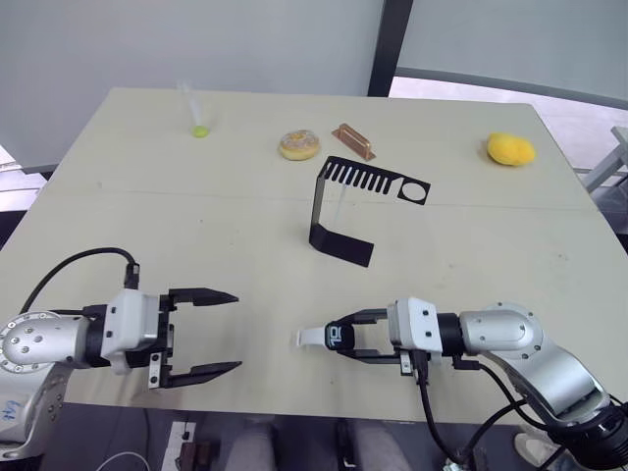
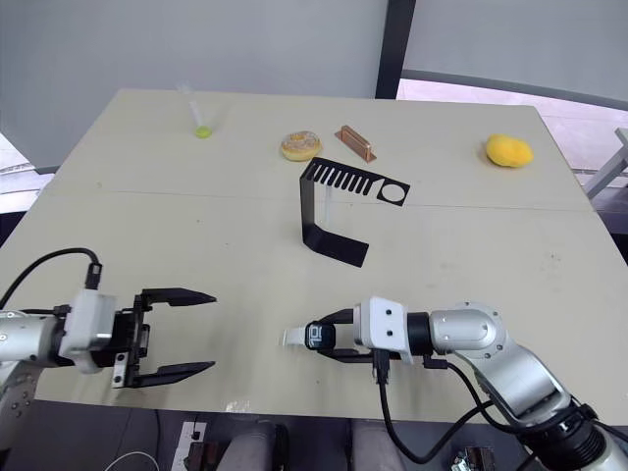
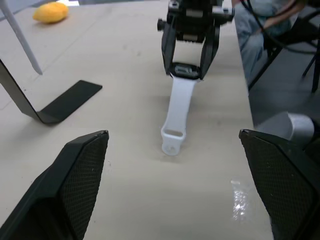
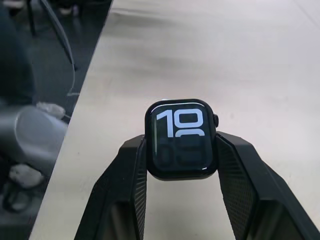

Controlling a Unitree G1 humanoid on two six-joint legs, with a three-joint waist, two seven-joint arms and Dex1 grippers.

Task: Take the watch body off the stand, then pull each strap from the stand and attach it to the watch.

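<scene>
The watch body point(image 4: 181, 139) sat pinched in the right end effector point(image 1: 355, 340) near the worktop's point(image 1: 147, 196) front edge, with one white strap point(image 3: 178, 114) already on it. The left end effector point(image 1: 211, 334) was spread wide at its nine o'clock. The second strap point(image 1: 337, 212) hung on the stand point(image 1: 345, 211) at twelve o'clock; I think the left one should pull it out slowly and straight.

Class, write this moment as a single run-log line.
right gripper: shut on watch body | one strap: attached, lying on table | second strap: hanging from stand | left gripper: open
</scene>
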